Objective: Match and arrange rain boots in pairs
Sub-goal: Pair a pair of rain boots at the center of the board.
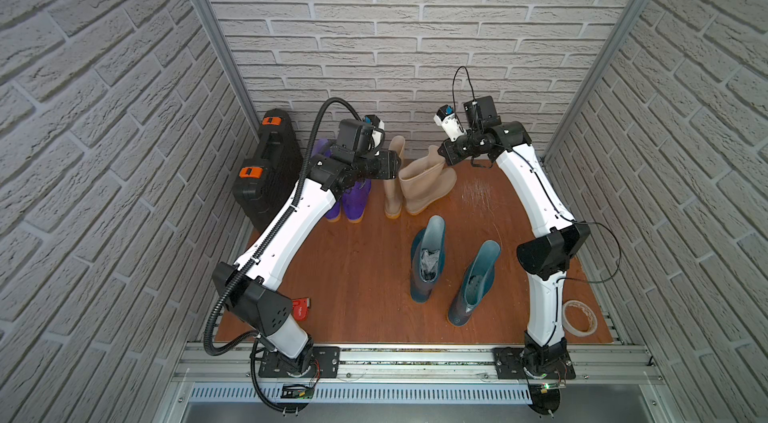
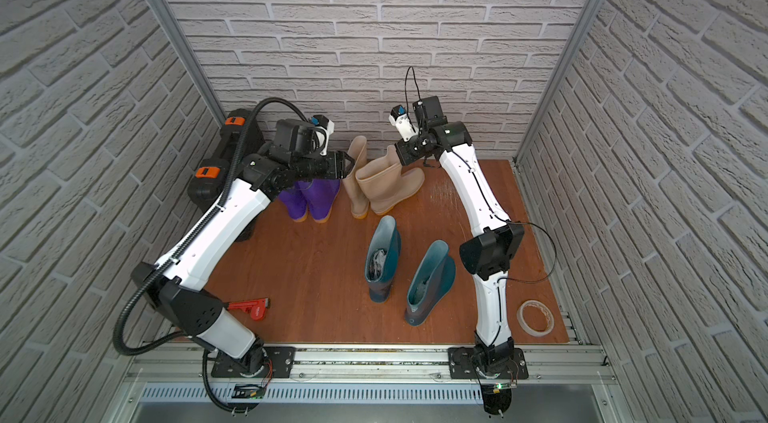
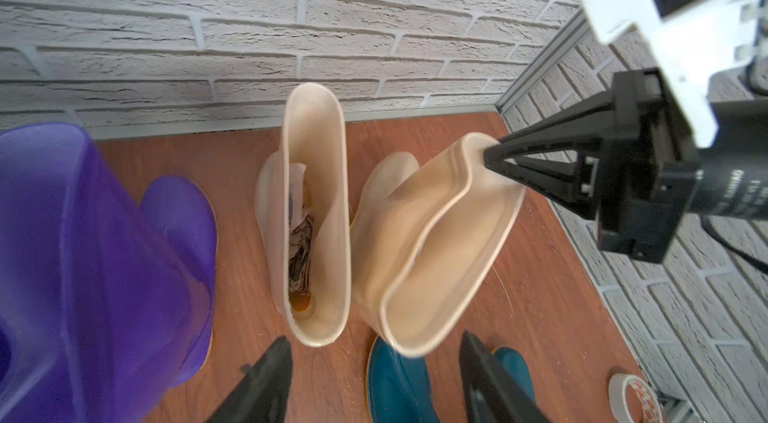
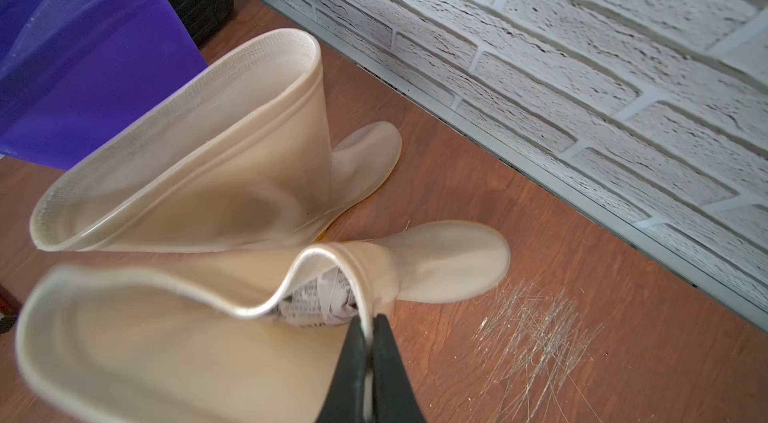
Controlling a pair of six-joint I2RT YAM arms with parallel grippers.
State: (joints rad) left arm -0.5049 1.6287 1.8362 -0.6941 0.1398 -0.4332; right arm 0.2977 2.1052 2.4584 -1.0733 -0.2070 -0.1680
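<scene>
Glossy, crease-rimmed beige boot (image 3: 436, 242)

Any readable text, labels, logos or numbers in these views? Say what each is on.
Nothing reads clearly enough to quote.
White lettering on the right arm's black wrist housing: blurred.
Newsprint stuffed in the tilted beige boot: too small.
Red print on the tape roll: blurred.
White mark on the red tool: too small.
Round emblem on the toe of the nearer teal boot: unreadable.
</scene>
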